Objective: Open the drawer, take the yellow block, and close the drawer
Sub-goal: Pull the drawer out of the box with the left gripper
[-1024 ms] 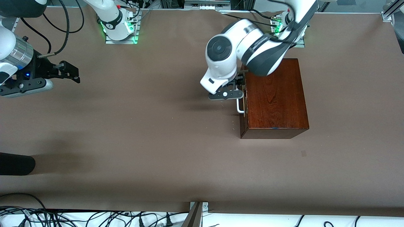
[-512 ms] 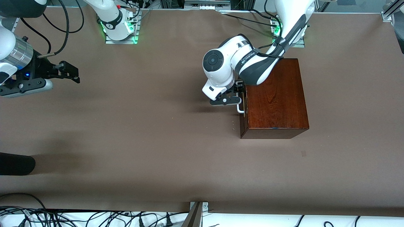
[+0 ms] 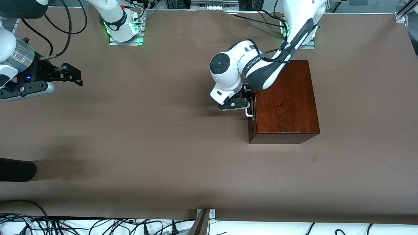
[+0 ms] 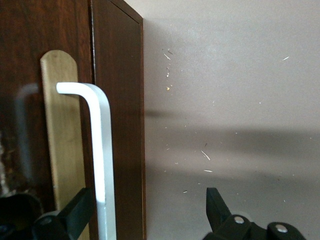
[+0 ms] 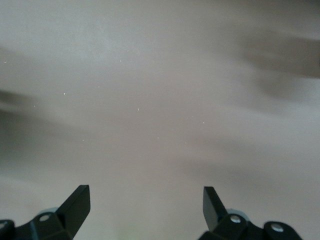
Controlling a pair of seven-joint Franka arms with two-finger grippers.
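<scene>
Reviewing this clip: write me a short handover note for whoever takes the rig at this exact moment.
Left pincer: open, at the drawer front, with the white handle running between its fingers, not yet clamped.
Right pincer: open, waiting over bare table at the right arm's end.
The dark wooden box sits toward the left arm's end; its drawer is shut.
Yellow block: not visible in any view.
Done: left pincer brought to the handle.
Left: grip the handle, pull the drawer open, take the block, close the drawer.
</scene>
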